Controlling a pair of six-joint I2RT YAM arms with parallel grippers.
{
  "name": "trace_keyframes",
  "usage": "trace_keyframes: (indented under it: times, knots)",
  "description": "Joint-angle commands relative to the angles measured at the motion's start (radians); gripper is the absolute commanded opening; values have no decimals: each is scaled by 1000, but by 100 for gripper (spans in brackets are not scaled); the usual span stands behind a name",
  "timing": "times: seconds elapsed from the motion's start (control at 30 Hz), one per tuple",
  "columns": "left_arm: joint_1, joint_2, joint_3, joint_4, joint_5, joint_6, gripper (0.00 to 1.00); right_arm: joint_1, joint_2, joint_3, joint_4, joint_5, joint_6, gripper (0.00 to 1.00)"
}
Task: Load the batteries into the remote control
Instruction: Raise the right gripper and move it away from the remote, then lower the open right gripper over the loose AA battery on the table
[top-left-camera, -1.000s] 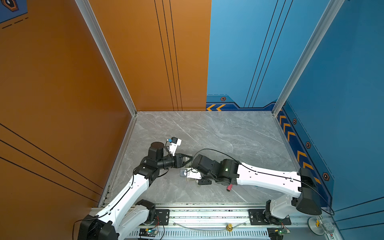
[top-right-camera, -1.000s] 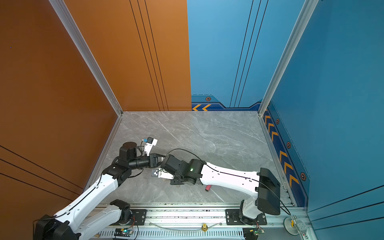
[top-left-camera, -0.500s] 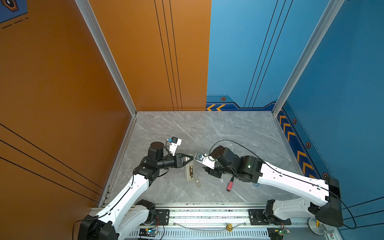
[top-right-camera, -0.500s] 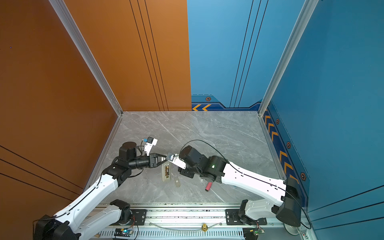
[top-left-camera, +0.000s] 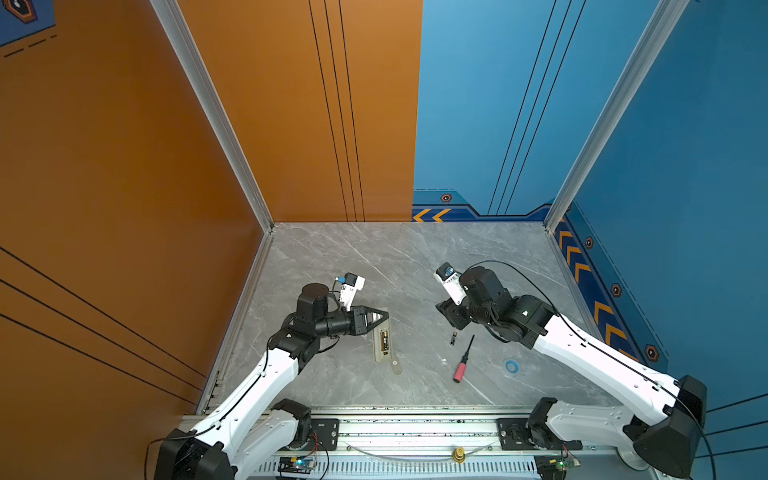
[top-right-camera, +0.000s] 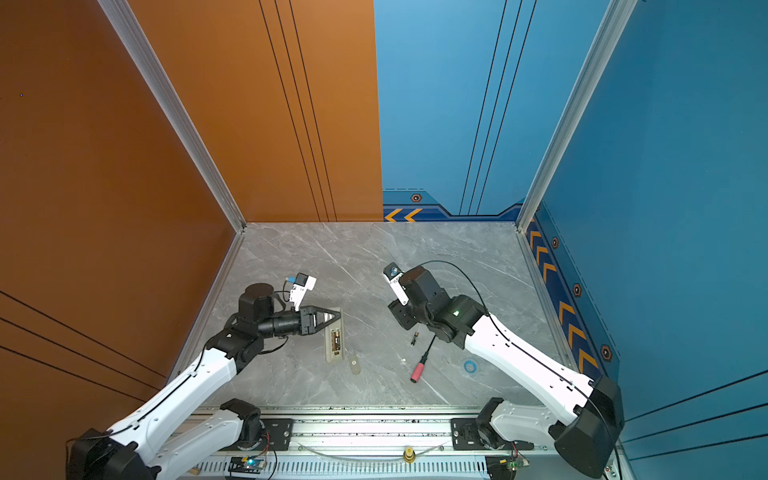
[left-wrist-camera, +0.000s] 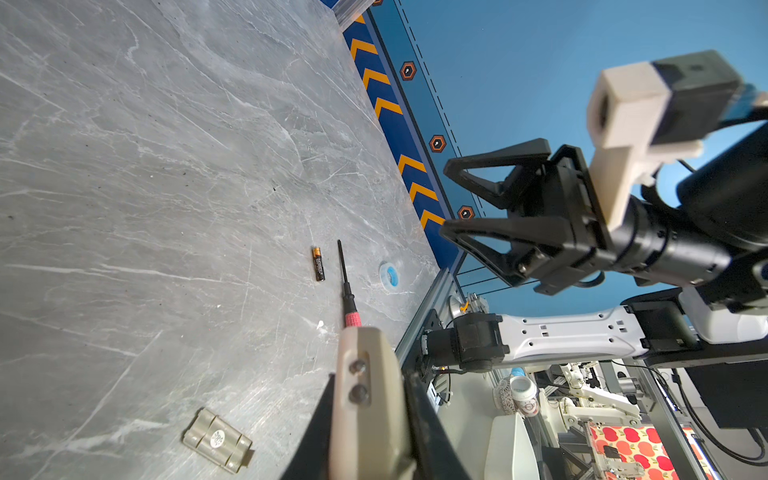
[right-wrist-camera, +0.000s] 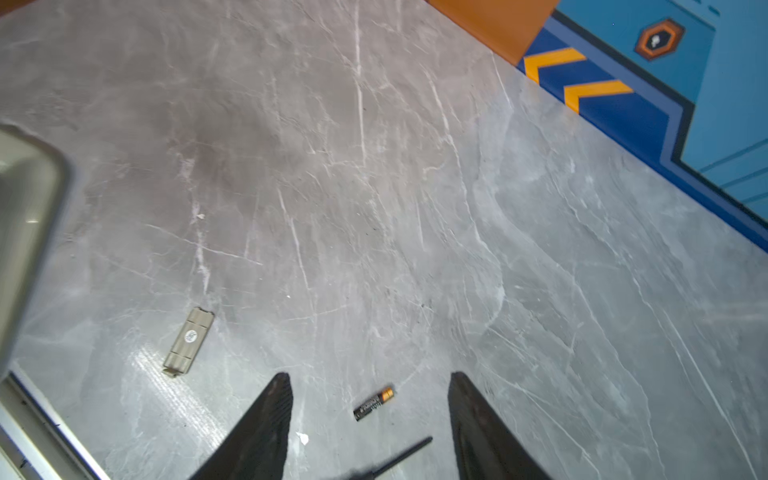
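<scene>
The left end effector (top-left-camera: 380, 318) is seen partly closed on the upper end of the remote control (top-left-camera: 382, 341), which lies back-up on the desk (top-left-camera: 374, 257) at lower centre in both top views. One battery (top-right-camera: 336, 340) appears seated in the open recess there. The right end effector (right-wrist-camera: 370, 419) is held roughly half open with nothing in it, poised over the second battery (right-wrist-camera: 373, 402), which lies loose on the desk near the bottom of the right wrist view, just beside the tip of the screwdriver (top-left-camera: 463, 361). The compartment cover (top-left-camera: 396, 367) rests apart from the remote, below and to its right. The task is judged about half done: one cell looks loaded, the other is not yet picked up, and the cover is off
</scene>
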Motion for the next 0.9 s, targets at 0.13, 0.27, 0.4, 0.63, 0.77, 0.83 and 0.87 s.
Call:
trace_keyframes:
  times: [0.13, 0.27, 0.4, 0.63, 0.77, 0.83, 0.87]
  knots:
    - [-17, -13, -7, 43, -13, -12, 0, -123, 26, -56, -95, -55, 182, 58]
    - [-24, -19, -12, 43, -32, -9, 0, -138, 68, -88, -93, -74, 200, 58]
    - [-29, -26, -23, 43, -57, -8, 0, -144, 109, -115, -79, -91, 216, 59]
    - [-59, -41, -41, 43, -115, -2, 0, -144, 160, -167, -33, -114, 246, 62]
    - [-72, -35, -47, 63, -133, -4, 0, -145, 210, -175, -11, -121, 249, 59]
    - [-73, -27, -53, 83, -130, -13, 0, -145, 236, -174, -3, -121, 246, 57]
    - [-74, -24, -55, 86, -129, -14, 0, -146, 247, -175, 1, -122, 247, 56]
